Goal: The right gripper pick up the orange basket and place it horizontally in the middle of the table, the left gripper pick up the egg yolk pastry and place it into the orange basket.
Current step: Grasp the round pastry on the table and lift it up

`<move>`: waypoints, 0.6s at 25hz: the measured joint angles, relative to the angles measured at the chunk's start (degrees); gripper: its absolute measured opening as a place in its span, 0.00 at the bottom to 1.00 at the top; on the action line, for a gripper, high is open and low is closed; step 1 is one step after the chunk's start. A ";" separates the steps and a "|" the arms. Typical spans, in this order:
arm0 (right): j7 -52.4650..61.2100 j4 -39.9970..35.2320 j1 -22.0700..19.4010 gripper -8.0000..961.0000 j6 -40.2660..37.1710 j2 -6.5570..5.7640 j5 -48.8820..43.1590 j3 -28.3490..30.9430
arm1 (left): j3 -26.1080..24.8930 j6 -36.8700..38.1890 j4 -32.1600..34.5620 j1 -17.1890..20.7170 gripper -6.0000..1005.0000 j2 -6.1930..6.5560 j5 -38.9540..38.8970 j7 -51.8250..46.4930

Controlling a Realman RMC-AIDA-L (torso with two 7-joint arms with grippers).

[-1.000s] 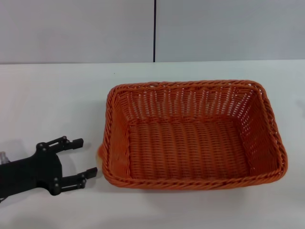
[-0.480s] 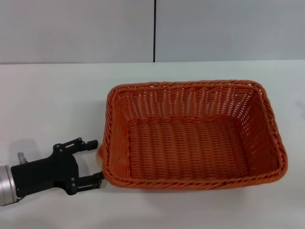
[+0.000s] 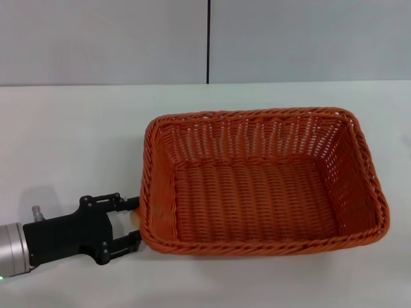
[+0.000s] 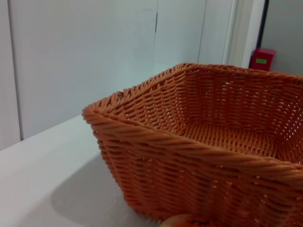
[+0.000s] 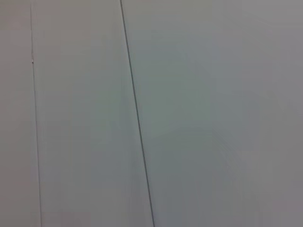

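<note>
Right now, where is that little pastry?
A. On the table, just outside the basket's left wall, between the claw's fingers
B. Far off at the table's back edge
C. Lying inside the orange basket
A: the egg yolk pastry peeks out beside the orange basket's left wall, between the open left gripper's fingers; the basket's inside is bare.

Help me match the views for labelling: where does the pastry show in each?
Head: the pastry is a pale sliver between the left gripper fingers, at the basket left wall.
Left wrist: its top peeks at the bottom edge, before the basket.
Right wrist: not in it.
Shared landmark: the basket.
</note>
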 joint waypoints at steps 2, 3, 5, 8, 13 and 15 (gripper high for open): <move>-0.02 0.03 -0.02 0.55 -0.02 0.00 0.00 0.00 | 0.07 -0.06 0.00 0.05 0.71 0.02 -0.01 0.14; -0.07 0.07 -0.02 0.55 -0.08 0.00 0.00 -0.01 | 0.07 -0.11 -0.12 0.09 0.67 0.03 -0.12 0.15; -0.17 0.19 -0.02 0.55 -0.10 0.00 -0.03 -0.01 | 0.06 -0.14 -0.15 0.10 0.61 0.03 -0.25 0.15; -0.55 1.10 0.05 0.56 -0.16 -0.10 -0.11 0.08 | 0.05 -0.15 -0.17 0.10 0.49 0.00 -0.30 0.15; -0.67 1.43 0.10 0.56 -0.16 -0.16 -0.15 0.16 | -0.72 0.19 -0.21 0.34 0.30 0.06 -0.45 0.15; -0.67 1.43 0.10 0.56 -0.17 -0.16 -0.15 0.15 | -0.76 0.41 0.00 0.53 0.23 0.06 -1.07 0.15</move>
